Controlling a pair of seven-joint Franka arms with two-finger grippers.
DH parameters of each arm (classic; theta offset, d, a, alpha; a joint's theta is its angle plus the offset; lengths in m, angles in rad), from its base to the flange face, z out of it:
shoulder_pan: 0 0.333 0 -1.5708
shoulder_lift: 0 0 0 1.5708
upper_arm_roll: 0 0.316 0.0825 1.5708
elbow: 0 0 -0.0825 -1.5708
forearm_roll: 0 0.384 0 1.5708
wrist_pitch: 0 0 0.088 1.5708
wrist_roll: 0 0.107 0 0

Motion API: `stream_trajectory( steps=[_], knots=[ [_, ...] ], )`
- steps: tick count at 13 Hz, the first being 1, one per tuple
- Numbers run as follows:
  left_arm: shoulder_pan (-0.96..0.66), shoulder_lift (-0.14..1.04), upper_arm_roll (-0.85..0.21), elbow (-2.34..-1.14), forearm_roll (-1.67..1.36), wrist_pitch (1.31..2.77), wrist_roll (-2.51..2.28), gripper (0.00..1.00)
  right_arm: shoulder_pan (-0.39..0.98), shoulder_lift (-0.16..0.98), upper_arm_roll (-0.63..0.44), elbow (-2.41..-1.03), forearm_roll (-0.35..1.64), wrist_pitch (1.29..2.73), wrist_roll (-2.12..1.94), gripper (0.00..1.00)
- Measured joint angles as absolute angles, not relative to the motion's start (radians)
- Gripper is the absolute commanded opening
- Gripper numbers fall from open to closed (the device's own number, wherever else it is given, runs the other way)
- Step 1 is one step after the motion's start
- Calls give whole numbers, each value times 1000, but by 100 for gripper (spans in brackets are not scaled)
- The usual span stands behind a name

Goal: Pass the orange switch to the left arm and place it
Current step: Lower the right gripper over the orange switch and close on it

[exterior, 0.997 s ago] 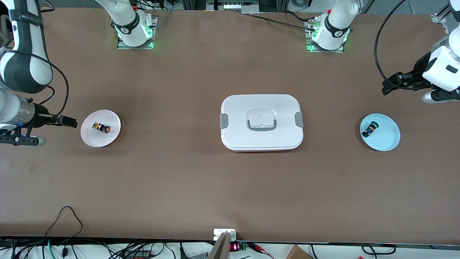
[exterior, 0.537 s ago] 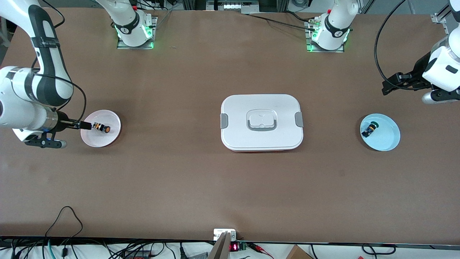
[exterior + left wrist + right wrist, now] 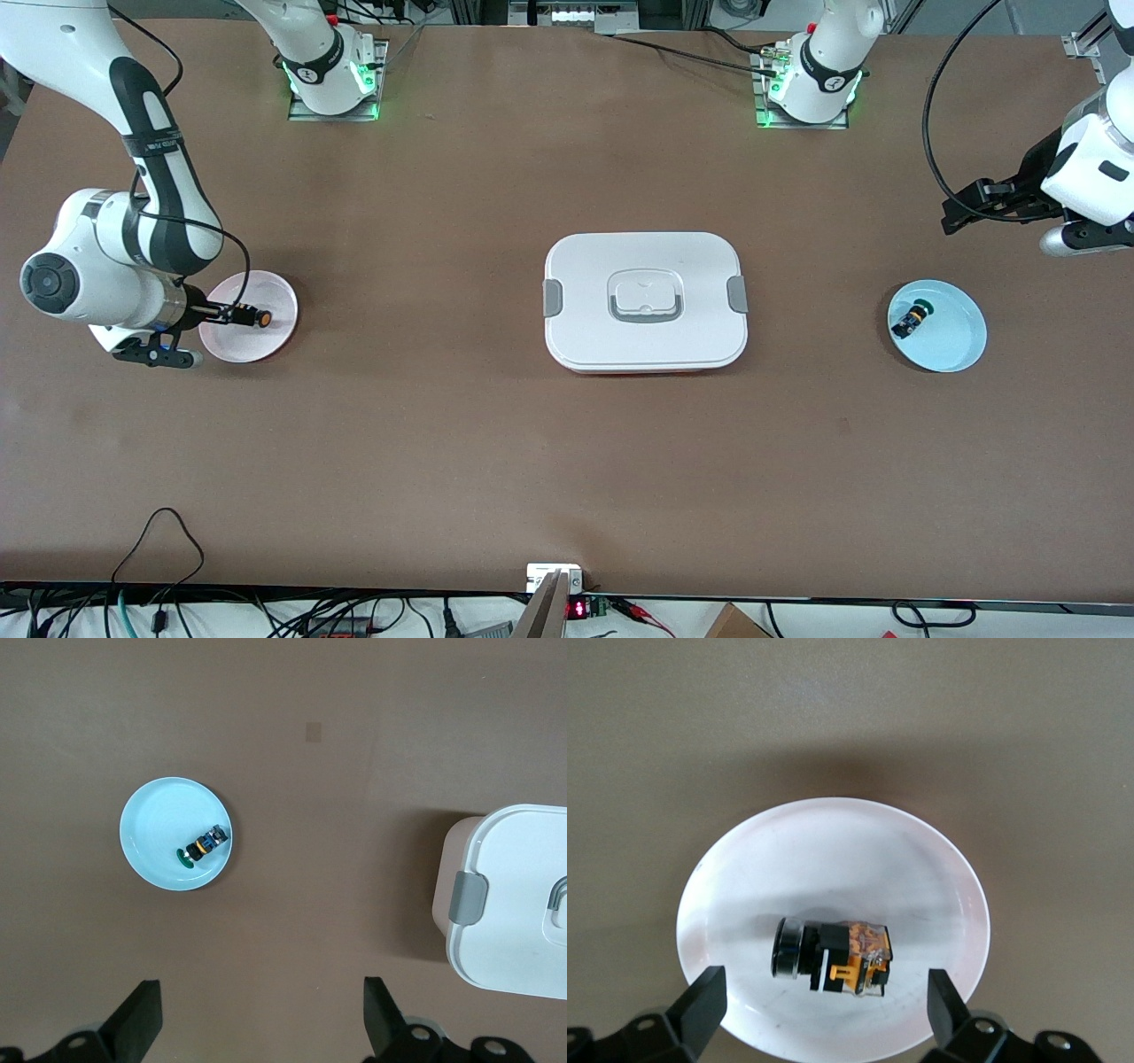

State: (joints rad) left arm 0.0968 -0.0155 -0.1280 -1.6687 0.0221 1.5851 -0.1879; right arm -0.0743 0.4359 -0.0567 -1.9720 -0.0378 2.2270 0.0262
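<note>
1. On the brown table, toward the right arm's end, a round pale pink plate carries the orange switch, a tiny black cylindrical push-button with an orange cap, lying on its side.
2. Right tool: positioned low over that plate, fingers spread wide with the switch between them; right wrist view shows both fingers standing apart from the switch, no grip made.
3. White rounded-rectangular plastic lunch box, grey side clips, lid shut, sits at the table's centre, at 3 o'clock from the pink plate and well apart from it.
4. Toward the left arm's end, at 3 o'clock from the box, a round light blue plate holds a small black switch with a green cap.
5. Left tool: waiting in the air at 12 o'clock of the blue plate, fingers wide apart, holding nothing.
</note>
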Motion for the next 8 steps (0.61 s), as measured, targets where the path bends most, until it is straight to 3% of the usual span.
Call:
stream_trajectory(
  steps=[8],
  knots=[
    [97, -15, -128, -1669, 22, 1582, -188, 100, -75, 445, -57, -2062, -37, 2328, 43, 100]
  ],
)
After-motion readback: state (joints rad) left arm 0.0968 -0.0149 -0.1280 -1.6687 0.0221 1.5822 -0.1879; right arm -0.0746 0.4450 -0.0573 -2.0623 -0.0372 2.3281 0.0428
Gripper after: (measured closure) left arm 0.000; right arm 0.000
